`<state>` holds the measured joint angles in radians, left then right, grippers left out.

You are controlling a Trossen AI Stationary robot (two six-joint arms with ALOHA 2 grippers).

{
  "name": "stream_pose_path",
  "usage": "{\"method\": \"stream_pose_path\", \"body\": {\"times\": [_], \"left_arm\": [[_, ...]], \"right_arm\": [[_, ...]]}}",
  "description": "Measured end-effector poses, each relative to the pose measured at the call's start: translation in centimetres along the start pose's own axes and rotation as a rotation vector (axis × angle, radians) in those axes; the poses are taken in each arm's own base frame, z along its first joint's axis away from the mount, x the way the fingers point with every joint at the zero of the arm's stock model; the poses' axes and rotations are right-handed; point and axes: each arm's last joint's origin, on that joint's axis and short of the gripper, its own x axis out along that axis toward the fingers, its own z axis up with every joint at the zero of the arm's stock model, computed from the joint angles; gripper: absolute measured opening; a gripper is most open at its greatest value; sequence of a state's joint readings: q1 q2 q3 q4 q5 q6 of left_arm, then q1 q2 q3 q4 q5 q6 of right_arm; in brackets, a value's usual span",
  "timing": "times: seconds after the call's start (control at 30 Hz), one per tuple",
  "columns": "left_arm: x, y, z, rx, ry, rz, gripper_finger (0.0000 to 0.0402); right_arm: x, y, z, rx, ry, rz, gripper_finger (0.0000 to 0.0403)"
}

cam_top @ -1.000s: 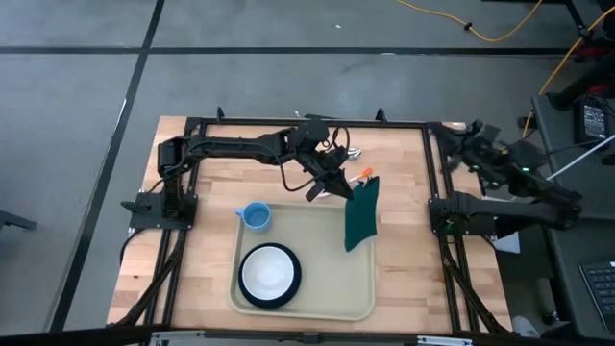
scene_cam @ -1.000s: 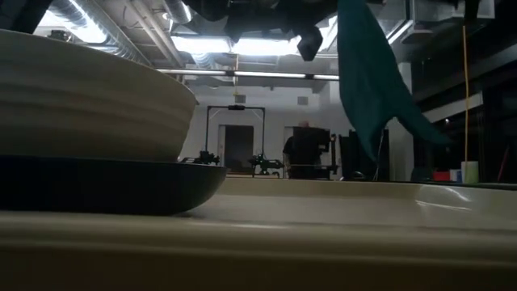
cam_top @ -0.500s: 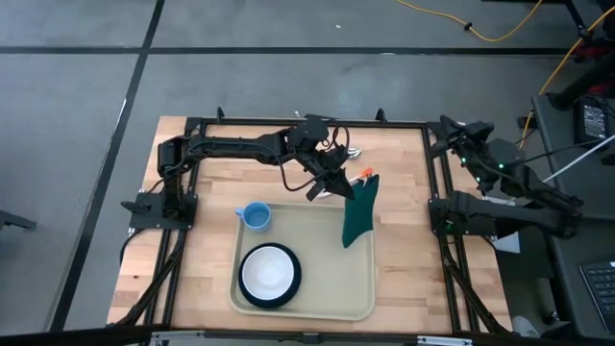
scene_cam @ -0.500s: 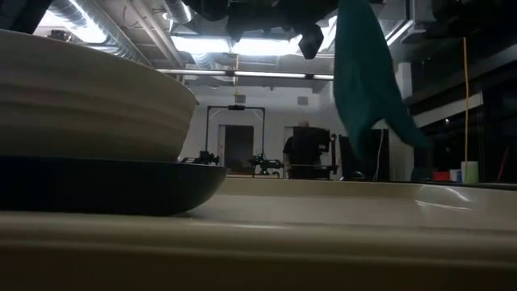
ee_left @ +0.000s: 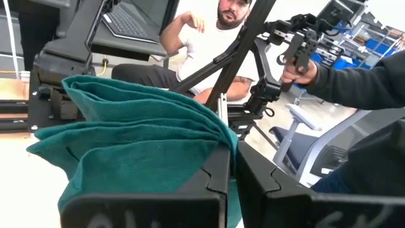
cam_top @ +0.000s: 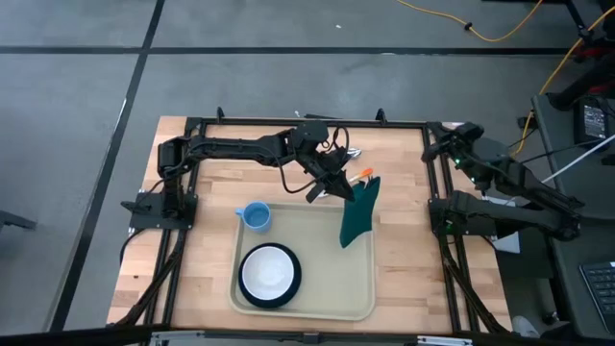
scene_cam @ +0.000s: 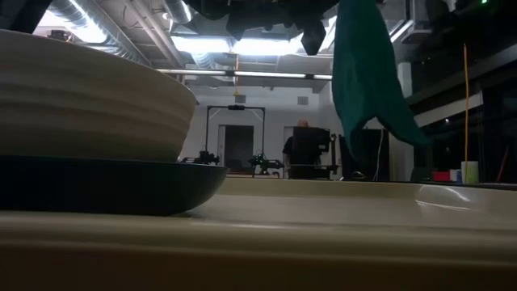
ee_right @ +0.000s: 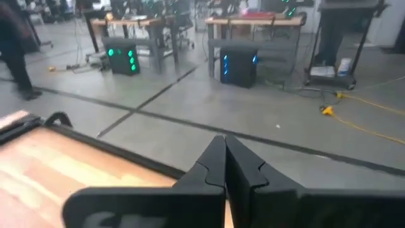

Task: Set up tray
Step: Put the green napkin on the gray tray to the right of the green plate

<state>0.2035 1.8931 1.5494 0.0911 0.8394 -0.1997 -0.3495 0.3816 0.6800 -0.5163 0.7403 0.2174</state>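
High view puts the tray [cam_top: 360, 288] on the near-middle of the wooden table [cam_top: 197, 274], long side running along the front edge, cream-coloured with a raised rim. On it, toward the front left, sits a white bowl [cam_top: 268, 273] nested on a dark plate [cam_top: 294, 285]; at the tray's back left corner stands a small blue cup [cam_top: 255, 215]. Over the tray's back right part hangs a dark green napkin [cam_top: 357, 217], drooping down from the left gripper [cam_top: 338, 185], which sits just past the tray's back rim. From the left wrist view the two dark fingers [ee_left: 215, 180] are pressed together on the bunched green cloth [ee_left: 136, 145], so that claw is clenched on the napkin. From the low view the cloth [scene_cam: 363, 77] dangles from above with its bottom edge clear of the tray floor [scene_cam: 323, 214], and the bowl [scene_cam: 89, 101] on its dark plate [scene_cam: 113, 186] fills the left foreground. Just behind the napkin on the table lies something orange [cam_top: 365, 173], too small to make out. The right gripper [cam_top: 452, 144] is moving at the table's back right corner by the frame; its wrist view shows its fingers [ee_right: 215, 168] closed against each other with nothing between them. Beyond the table, the left wrist view catches a seated person [ee_left: 212, 44] in a white shirt and another person's dark sleeve [ee_left: 361, 79], with a hand [ee_left: 297, 71] on some equipment.
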Motion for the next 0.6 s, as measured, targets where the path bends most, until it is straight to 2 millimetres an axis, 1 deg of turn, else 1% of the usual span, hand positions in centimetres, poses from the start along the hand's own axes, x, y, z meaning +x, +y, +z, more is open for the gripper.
{"method": "stream_pose_path", "body": {"times": [0.17,0.27,0.33,0.5,0.6], "left_arm": [[0.0,0.0,0.0,0.002,-0.002,0.000,0.0003],[0.0,0.0,0.0,0.003,-0.002,0.000,0.0003],[0.0,0.0,0.0,-0.003,-0.002,0.000,0.0003],[0.0,0.0,0.0,-0.002,-0.003,0.003,0.0003],[0.0,0.0,0.0,-0.002,-0.003,0.003,0.0003]], "right_arm": [[1.3,0.8,-0.2,-0.026,0.043,-0.033,0.0000],[2.1,0.9,-0.4,-0.042,0.059,-0.116,0.0000],[2.5,0.8,-0.4,-0.047,0.067,-0.159,0.0000],[3.1,-0.1,-0.4,0.012,0.053,-0.304,0.0000],[3.5,-0.6,-0.1,-0.003,0.040,-0.361,0.0000]]}}
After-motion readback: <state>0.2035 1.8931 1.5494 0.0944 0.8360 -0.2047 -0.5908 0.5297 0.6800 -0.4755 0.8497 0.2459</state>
